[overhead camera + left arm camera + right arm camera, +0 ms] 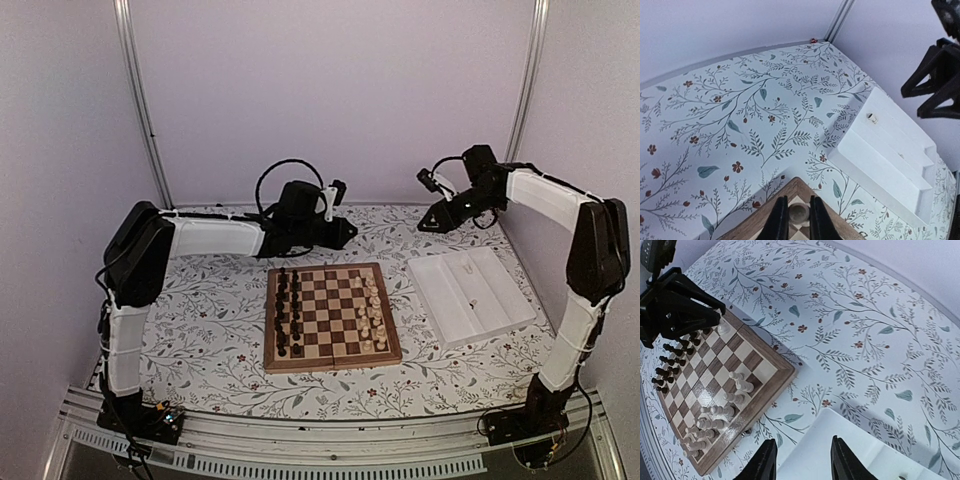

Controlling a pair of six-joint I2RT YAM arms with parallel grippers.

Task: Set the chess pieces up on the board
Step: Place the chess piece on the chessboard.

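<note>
Left gripper (pixel 798 222): clamped on 1 pale cream chess piece (pixel 799 212), with a black finger tight against each side. The left wrist view shows this piece over a corner of the square wooden chessboard (pixel 760 215) with light and dark brown checks. The piece is held clear of the wood. Cannot tell which square lies under it. From above, the left arm reaches across to the far side of the board.

Remaining pale cream pieces (pixel 372 312): standing upright, partly filling the 2 files along the board's right edge. Dark brown-black pieces (pixel 288 312) fill the 2 files along the left edge. The middle files are bare.

Right gripper (pixel 805 462): fingers apart, nothing between them. It hangs above the far end of the white ridged rectangular tray (pixel 495 305).

The tray lies just right of the board, angled, apart from it. 2 small items lie in the tray, too small to identify.

Board and tray both rest on a white floral-print tablecloth (pixel 210 340).
</note>
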